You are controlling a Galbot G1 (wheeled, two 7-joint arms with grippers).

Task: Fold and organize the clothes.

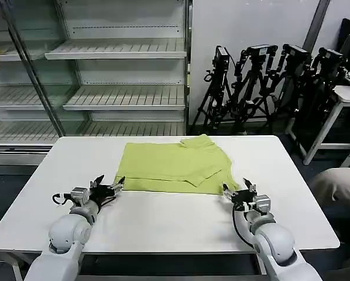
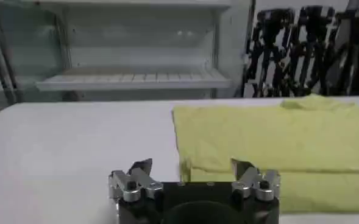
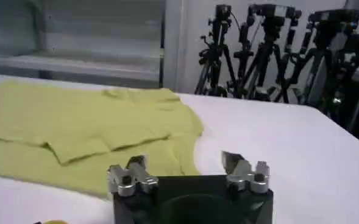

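- T-shirt (image 1: 175,168): the lime garment lies flat on the white desk (image 1: 163,222), toward the far middle of it, already partly folded. A sleeve and side panel are turned in over the body, and the near hem runs across in front of both arms.
- Left claw (image 1: 112,188) sits low over the desk just beside the near left corner of the shirt. Its fingers are spread and it holds nothing; in the left wrist view the open fingers (image 2: 139,173) point at the hem edge.
- Right claw (image 1: 238,192) is at the near right corner, likewise spread wide and empty, with the fabric edge just ahead of it in the right wrist view.
- The step in hand looks like a two-corner pickup of the near hem, to carry it over toward the far long side.
- To do it well, slide each lower finger under the hem so it pinches all the layers, not only the top one.
- Close both claws together, and lift only enough to clear the desk.
- Keep the two claws level and evenly spaced so the thin fabric stays taut and the fold line runs straight.
- A risk is that the tucked sleeve may slip out if the cloth drags.
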